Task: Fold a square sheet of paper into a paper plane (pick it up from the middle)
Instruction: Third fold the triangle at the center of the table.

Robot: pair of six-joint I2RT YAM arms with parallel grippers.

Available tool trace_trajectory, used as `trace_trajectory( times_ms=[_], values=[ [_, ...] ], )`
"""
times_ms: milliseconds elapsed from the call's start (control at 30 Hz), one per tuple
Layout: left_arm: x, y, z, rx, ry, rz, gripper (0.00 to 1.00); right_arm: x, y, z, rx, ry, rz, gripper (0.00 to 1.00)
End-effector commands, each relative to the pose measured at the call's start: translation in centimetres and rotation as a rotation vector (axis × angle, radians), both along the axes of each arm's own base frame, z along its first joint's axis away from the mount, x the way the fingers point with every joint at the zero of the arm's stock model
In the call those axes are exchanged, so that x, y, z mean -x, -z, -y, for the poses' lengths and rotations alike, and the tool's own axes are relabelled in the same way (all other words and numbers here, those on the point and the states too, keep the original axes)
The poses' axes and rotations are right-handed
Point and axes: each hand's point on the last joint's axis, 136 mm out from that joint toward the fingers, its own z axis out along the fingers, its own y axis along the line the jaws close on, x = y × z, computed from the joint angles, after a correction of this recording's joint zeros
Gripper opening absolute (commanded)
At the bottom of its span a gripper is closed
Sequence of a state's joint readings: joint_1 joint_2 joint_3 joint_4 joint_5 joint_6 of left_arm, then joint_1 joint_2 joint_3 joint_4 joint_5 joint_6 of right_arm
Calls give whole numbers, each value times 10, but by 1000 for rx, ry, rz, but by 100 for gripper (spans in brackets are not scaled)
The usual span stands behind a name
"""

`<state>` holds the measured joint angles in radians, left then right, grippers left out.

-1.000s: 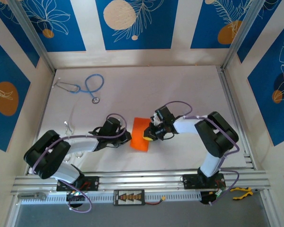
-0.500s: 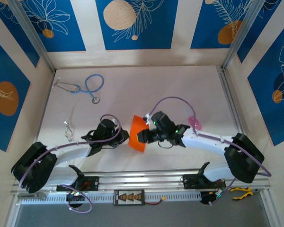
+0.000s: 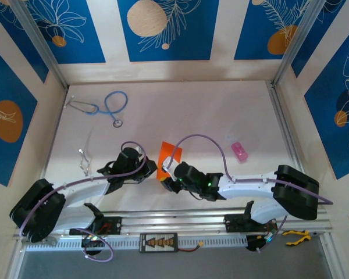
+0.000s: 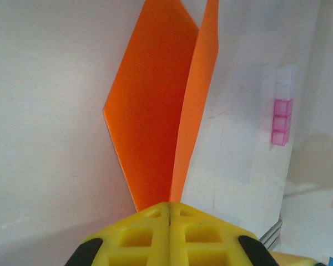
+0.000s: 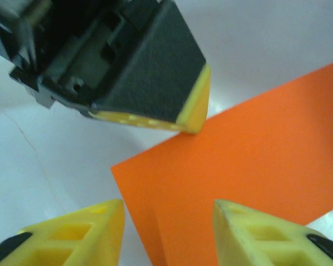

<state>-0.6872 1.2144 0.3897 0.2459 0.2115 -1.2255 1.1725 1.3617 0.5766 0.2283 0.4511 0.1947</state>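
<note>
the left hand (image 4: 169,209) is pressed fully closed on the near edge of the square sheet of paper (image 4: 155,111). the sheet rises ahead of its fingertips as two orange flaps standing in a v. the right hand (image 5: 167,213) is spread wide with nothing in it. a corner of the paper lies just ahead of it, between its fingers, and one of the left hand's fingers (image 5: 139,72) sits just beyond. this looks like an early fold, with no dart shape yet. next, the right hand likely needs to catch the free flap and flatten the crease onto the worktop (image 3: 221,116) without pulling the sheet out of the left grip.
</note>
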Motion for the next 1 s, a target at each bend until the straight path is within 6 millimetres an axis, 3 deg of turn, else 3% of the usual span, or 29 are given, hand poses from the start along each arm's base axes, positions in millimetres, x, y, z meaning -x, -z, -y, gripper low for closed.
trace_trajectory(
  times_ms=[0,167,367,667,967],
  values=[
    [-1,1,-8,-21,-27,0,0,-8,-18,-5,-46,4,95,48],
    [0,0,-10,-24,-32,3,0,-3,-25,-5,-53,-46,158,46],
    [0,-5,-12,-22,-40,14,0,1,-7,3,84,-95,212,40],
    [0,-8,-23,-61,-73,29,0,2,-11,12,-17,-82,161,41],
    [0,-11,-23,-53,-71,37,0,7,-17,13,-31,-118,144,42]
  ],
)
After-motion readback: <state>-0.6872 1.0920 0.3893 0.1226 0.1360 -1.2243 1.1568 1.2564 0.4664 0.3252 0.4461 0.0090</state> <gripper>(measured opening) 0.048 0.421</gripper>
